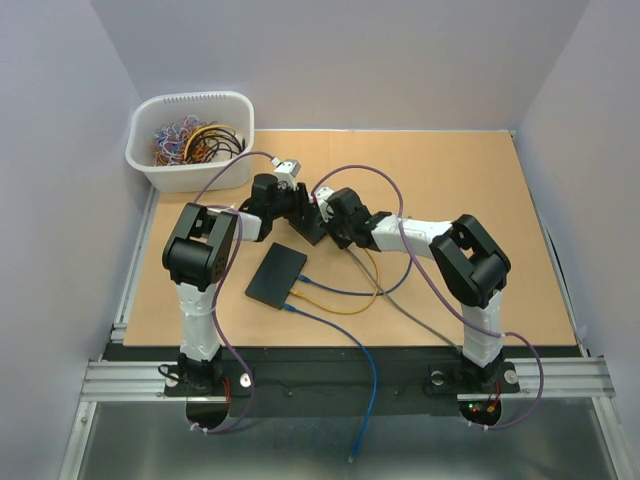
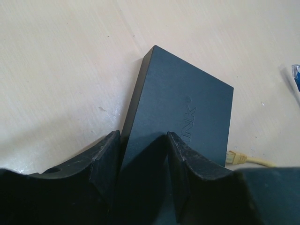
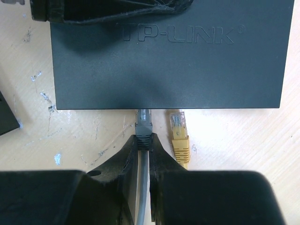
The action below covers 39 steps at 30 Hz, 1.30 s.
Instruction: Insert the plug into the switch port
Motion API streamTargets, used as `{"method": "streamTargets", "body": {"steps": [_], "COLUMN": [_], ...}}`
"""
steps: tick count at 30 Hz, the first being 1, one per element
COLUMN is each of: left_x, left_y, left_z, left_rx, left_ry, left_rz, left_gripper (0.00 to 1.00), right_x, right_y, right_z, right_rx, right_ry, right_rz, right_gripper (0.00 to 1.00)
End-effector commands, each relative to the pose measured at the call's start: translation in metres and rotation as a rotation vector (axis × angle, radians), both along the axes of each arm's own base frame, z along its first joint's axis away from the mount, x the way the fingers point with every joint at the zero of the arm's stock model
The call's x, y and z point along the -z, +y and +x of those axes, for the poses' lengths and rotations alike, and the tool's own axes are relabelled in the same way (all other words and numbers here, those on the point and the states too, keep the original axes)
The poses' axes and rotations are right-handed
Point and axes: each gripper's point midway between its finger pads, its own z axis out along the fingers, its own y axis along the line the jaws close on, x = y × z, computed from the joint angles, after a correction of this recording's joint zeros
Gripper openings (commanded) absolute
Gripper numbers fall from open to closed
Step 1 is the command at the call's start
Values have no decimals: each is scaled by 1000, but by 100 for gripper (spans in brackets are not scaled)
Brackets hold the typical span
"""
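A black TP-LINK switch (image 3: 168,65) lies on the brown table, mostly covered by both grippers in the top view (image 1: 310,230). My right gripper (image 3: 144,140) is shut on a grey plug (image 3: 144,123) whose clear tip meets the switch's near edge; the ports are hidden under that edge. A yellow plug (image 3: 178,133) lies loose just to its right, tip a little short of the edge. At the switch's far end, my left gripper (image 2: 143,138) is closed on the switch (image 2: 183,108): one finger at its side, the other on top.
A second flat black box (image 1: 277,276) sits just in front, with blue and yellow cables (image 1: 340,295) at its right edge. A white bin (image 1: 190,140) of coiled cables stands back left. The grey cable (image 1: 420,315) trails toward the right arm's base.
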Motion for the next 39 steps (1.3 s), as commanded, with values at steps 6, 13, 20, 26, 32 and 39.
{"method": "streamTargets", "body": {"steps": [6, 13, 20, 26, 32, 39], "left_x": [68, 67, 63, 58, 53, 51], "left_y": [-66, -80, -87, -94, -102, -108], "left_z": [-182, -203, -208, -190, -168, -134], "left_rx": [432, 519, 559, 526, 505, 476], "left_ry": [535, 579, 604, 573, 564, 539], "left_rz": [-85, -135, -199, -186, -167, -139], "left_gripper": [52, 54, 56, 57, 57, 57], "right_x": [-193, -227, -232, -222, -195, -185], "right_y": [90, 109, 113, 101, 83, 62], "right_z": [72, 70, 56, 46, 48, 48], "right_rx": [-88, -171, -204, -164, -72, 43], "right_ry": [-591, -622, -577, -531, -503, -483], "right_rz": [615, 720, 787, 786, 736, 718], "right_gripper": [1, 0, 0, 0, 1, 1]}}
